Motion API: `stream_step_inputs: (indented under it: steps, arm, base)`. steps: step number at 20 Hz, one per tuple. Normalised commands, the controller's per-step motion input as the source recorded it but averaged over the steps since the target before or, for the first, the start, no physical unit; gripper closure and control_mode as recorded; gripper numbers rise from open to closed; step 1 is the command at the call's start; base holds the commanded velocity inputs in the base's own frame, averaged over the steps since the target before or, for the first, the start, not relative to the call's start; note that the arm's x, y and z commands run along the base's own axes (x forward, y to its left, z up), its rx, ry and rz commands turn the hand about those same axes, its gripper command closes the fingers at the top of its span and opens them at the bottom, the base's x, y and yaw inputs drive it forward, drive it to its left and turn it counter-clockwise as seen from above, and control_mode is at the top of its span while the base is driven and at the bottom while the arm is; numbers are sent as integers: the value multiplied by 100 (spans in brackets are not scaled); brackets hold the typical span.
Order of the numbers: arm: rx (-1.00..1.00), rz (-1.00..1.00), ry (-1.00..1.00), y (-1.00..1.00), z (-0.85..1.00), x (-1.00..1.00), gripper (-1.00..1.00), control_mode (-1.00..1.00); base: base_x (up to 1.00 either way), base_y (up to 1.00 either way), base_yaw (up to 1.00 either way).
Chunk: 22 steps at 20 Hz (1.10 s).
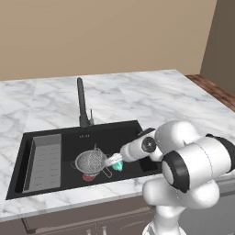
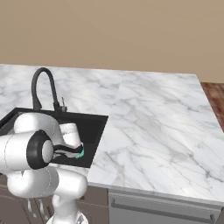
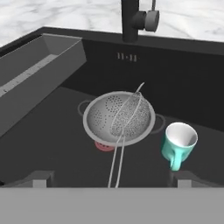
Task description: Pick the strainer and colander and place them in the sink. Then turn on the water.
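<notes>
The open, empty end effector (image 3: 112, 177) is hanging low inside the black sink (image 3: 183, 83). Just ahead, the fine-mesh strainer (image 3: 129, 116) is lying inside the perforated grey metal colander (image 3: 98, 118), its thin wire handle running toward the end effector. Beyond and above both, at the basin's far rim, the matte black faucet (image 3: 131, 19) is standing; no water is running. A glossy teal mug (image 3: 178, 144) is standing beside the colander.

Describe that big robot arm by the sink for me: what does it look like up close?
The arm is made of chunky, rounded glossy white shells joined by dark, almost black, round joint caps and rings. It ends in a slimmer white wrist, and the gripper has two small grey blocky finger tips. No cables or markings show.
</notes>
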Motion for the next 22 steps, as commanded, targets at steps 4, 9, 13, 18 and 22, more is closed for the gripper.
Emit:
stream_step_inputs:
  steps: [4,9,13,18,22]
  arm:
    - [0,-1,0,0,74,0,-100,-100]
    - [0,-3,0,0,60,0,-100,-100]
    - [0,-5,0,0,46,-4,-100,-100]
    - [0,-3,-4,0,39,-8,-100,-100]
    - [0,-5,-4,0,47,0,-100,-100]
  base:
    - [0,0,0]
    - [0,0,0]
    - [0,0,0]
    - [0,0,0]
    - [0,0,0]
